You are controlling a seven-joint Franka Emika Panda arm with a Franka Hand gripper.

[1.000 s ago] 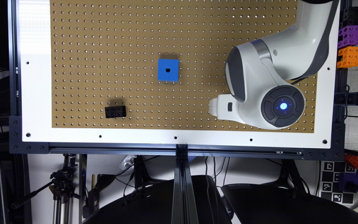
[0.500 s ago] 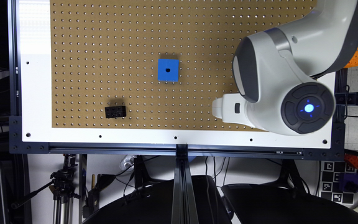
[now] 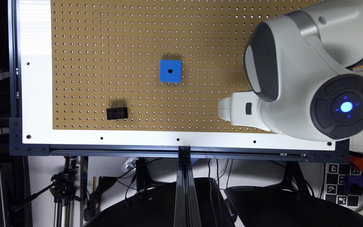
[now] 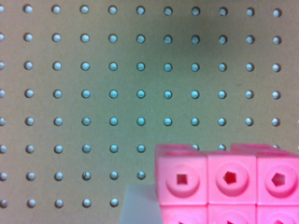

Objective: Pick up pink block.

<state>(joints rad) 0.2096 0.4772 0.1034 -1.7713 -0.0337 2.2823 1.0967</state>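
The step in hand is judged to be the lift of the pink block (image 4: 229,184) just after a grasp. In the wrist view the block is seen very near the camera, its top row of three round sockets facing the lens and a second row cut off by the frame's edge, with the pegboard worktop (image 4: 93,93) spread behind it. The gripper (image 3: 228,108) is closed and is judged to be grasping the block. In the exterior view the gripper is seen as a white part past the wrist, at the exterior view's right, near the white border of the worktop (image 3: 106,47). The block is presumably hidden beneath the arm (image 3: 295,78). The blue cube (image 3: 170,71) and the black brick (image 3: 117,113) are well apart from it, toward the exterior view's left. With the block judged held, a straight lift is called for.
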